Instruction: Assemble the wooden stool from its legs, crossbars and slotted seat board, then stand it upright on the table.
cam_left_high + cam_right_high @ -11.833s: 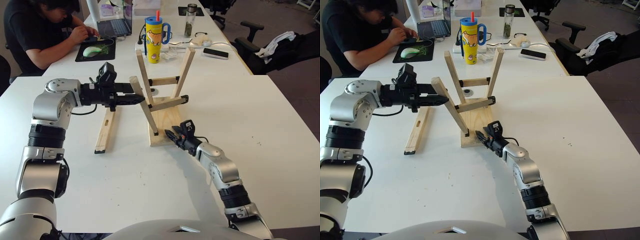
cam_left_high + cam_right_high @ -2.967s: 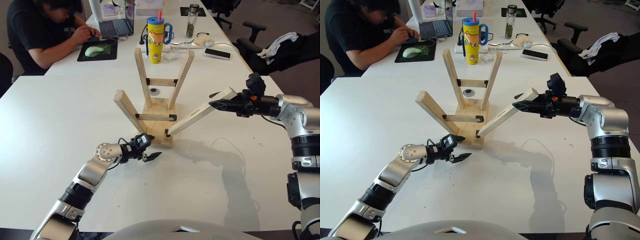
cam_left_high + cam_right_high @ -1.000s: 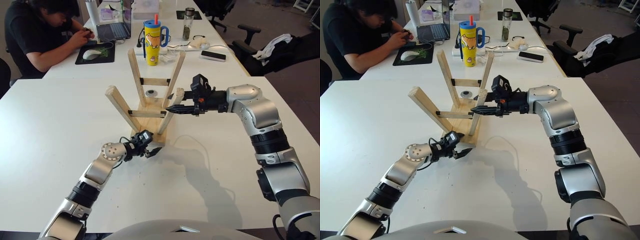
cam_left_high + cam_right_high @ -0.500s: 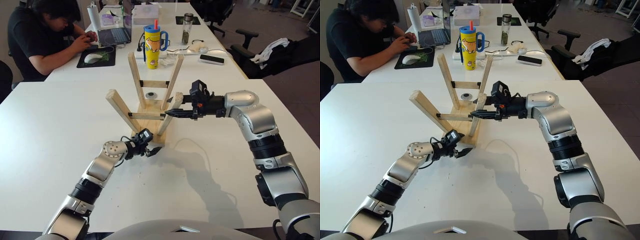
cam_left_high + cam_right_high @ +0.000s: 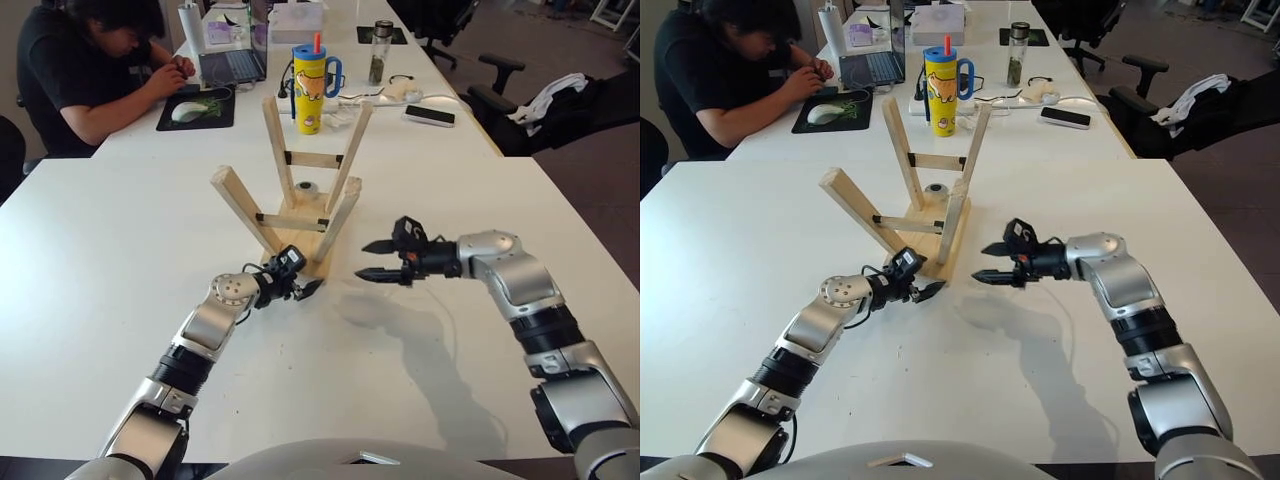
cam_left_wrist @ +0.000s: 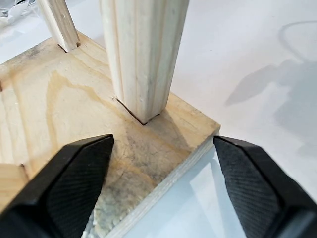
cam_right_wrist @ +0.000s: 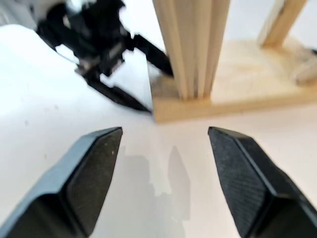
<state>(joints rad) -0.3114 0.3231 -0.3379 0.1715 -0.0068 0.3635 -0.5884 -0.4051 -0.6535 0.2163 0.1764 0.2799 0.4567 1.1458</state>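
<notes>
The wooden stool stands upside down, its seat board (image 5: 297,262) flat on the white table (image 5: 120,240) and its legs up. The near right leg (image 5: 339,222) sits in a slot at the board's front corner (image 6: 142,59). The near left leg (image 5: 240,207) leans outward. Crossbars (image 5: 290,221) join the legs. My left gripper (image 5: 305,288) is open and low at that front corner, one finger (image 6: 64,183) over the board and the other (image 6: 262,188) past its edge. My right gripper (image 5: 373,261) is open and empty, just right of the stool and pointing at it.
On the far table are a yellow cup (image 5: 313,68), a bottle (image 5: 377,50), a phone (image 5: 428,115) and a laptop, with a person seated at the back left. A small roll (image 5: 306,187) lies behind the stool. Bare table lies in front and to the right.
My right gripper has let go of the near right leg and dropped down and to the right, away from the stool. The leg stays standing in its slot. My left gripper holds its place.
</notes>
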